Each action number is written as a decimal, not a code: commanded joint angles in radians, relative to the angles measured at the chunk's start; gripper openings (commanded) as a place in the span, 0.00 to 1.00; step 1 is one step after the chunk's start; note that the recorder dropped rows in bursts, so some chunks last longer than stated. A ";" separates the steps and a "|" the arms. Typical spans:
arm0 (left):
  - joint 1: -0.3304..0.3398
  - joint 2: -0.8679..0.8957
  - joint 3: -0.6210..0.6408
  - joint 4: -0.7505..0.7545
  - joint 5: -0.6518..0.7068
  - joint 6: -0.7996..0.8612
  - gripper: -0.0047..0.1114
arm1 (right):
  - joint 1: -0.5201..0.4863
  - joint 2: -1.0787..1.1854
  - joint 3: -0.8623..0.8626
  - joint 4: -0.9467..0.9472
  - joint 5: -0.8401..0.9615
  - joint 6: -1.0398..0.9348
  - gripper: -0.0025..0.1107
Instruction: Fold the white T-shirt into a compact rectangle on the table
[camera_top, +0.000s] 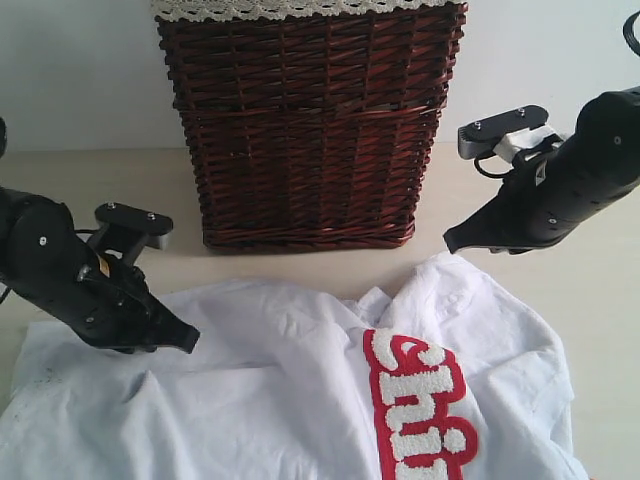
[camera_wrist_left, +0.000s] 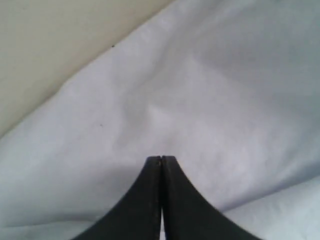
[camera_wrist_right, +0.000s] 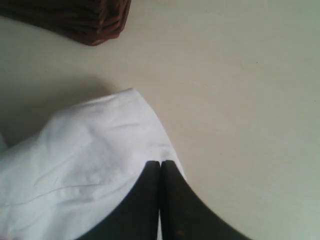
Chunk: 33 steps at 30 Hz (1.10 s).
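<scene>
The white T-shirt (camera_top: 270, 390) lies crumpled across the front of the table (camera_top: 590, 290), its red band with fuzzy white letters (camera_top: 420, 410) facing up. My left gripper (camera_top: 190, 340) is shut and empty, its tip just over the shirt's left part (camera_wrist_left: 200, 100). My right gripper (camera_top: 450, 240) is shut too, hovering above the shirt's far right edge (camera_wrist_right: 100, 145) with nothing between its fingers. In the left wrist view the left gripper (camera_wrist_left: 161, 159) points at plain white cloth. In the right wrist view the right gripper (camera_wrist_right: 160, 164) sits over the cloth's border beside bare table (camera_wrist_right: 240, 100).
A tall dark-brown wicker basket (camera_top: 310, 130) with white lace trim (camera_top: 300, 8) stands at the back centre, close behind the shirt. Its corner (camera_wrist_right: 95, 25) shows in the right wrist view. A white wall (camera_top: 70, 70) rises behind the table.
</scene>
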 joint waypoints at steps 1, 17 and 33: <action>0.048 0.051 0.002 0.003 -0.069 -0.002 0.04 | 0.001 0.001 -0.002 0.012 0.004 -0.020 0.02; 0.194 0.076 -0.028 0.003 -0.216 -0.030 0.04 | 0.001 0.001 -0.002 0.032 -0.013 -0.025 0.02; 0.191 -0.081 -0.051 0.000 -0.168 -0.030 0.04 | -0.001 0.203 -0.002 0.304 0.037 -0.391 0.02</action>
